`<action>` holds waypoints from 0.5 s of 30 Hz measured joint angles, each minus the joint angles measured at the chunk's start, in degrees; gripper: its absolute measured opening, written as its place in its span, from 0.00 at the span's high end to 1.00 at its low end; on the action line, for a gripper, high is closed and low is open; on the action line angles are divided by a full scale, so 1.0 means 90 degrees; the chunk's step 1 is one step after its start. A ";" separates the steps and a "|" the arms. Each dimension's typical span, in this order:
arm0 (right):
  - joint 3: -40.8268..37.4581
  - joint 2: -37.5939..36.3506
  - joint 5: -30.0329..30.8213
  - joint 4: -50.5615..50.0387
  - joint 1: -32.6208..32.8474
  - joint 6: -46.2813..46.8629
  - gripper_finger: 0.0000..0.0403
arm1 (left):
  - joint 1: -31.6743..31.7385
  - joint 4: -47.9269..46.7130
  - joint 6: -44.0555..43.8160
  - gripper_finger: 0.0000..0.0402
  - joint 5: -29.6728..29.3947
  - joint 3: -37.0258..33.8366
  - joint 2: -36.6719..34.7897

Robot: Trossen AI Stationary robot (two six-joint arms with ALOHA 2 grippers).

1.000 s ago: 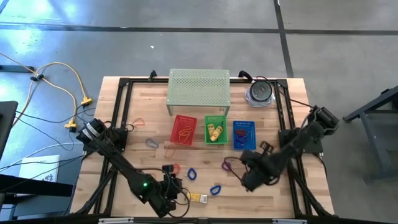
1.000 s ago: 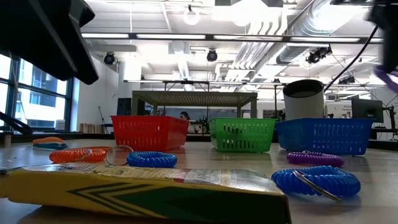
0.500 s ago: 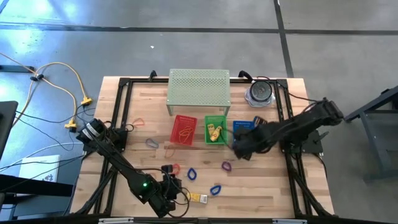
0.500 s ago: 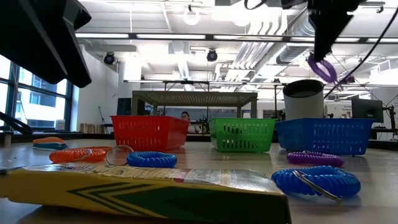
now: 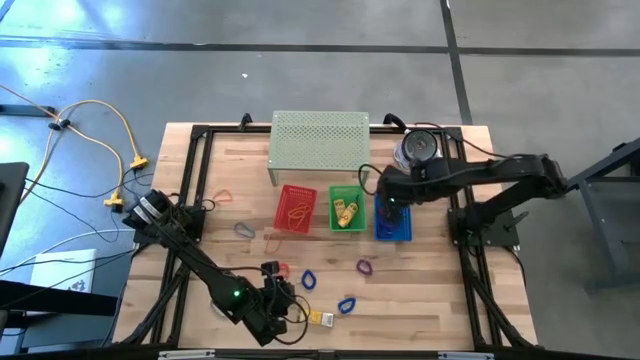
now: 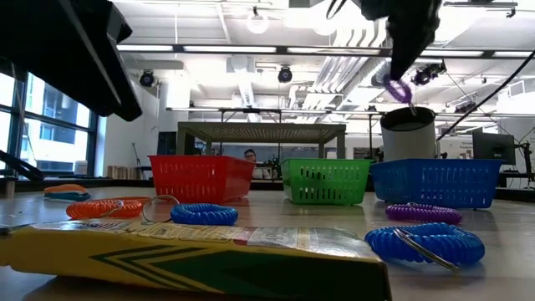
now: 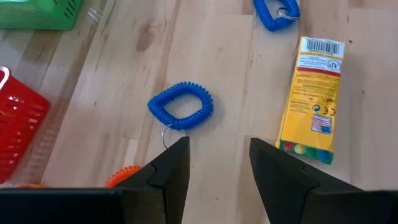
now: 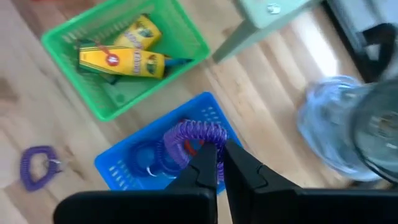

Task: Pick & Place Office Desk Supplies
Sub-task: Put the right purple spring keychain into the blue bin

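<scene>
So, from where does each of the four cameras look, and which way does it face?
High: above the table, facing down; both arms show.
Low: at table height, facing the baskets; the right end effector hangs above.
Left wrist: looks down past its own fingers at the yellow box.
Right wrist: looks down past the held purple coil into the blue basket.
Shared: high and right wrist both show the green basket.

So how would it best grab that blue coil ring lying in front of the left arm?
From straight above, I'd guess. The blue coil loop lies flat on the table, so one finger of the left tool could drop inside its open centre and one outside, pinching one side of the ring, away from the metal key ring at its edge.
</scene>
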 joint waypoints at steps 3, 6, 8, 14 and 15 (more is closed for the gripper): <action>-0.0290 0.0001 -0.0107 0.0213 -0.0266 -0.0152 0.99 | -0.0024 0.0000 0.0000 0.60 0.0135 0.0002 0.0000; -0.0542 0.0001 -0.0154 0.0352 -0.0480 -0.0151 0.99 | -0.0033 -0.0005 0.0000 0.60 0.0379 0.0002 -0.0002; -0.0683 0.0001 -0.0234 0.0420 -0.0611 -0.0145 0.99 | -0.0033 -0.0005 -0.0001 0.60 0.0563 0.0002 -0.0002; -0.1287 0.0004 -0.0759 0.1222 -0.0984 -0.0356 0.99 | -0.0033 -0.0007 0.0000 0.60 0.0687 0.0002 -0.0002; -0.1390 0.0005 -0.0787 0.1326 -0.1048 -0.0363 0.99 | -0.0033 -0.0007 0.0001 0.60 0.0691 0.0002 -0.0002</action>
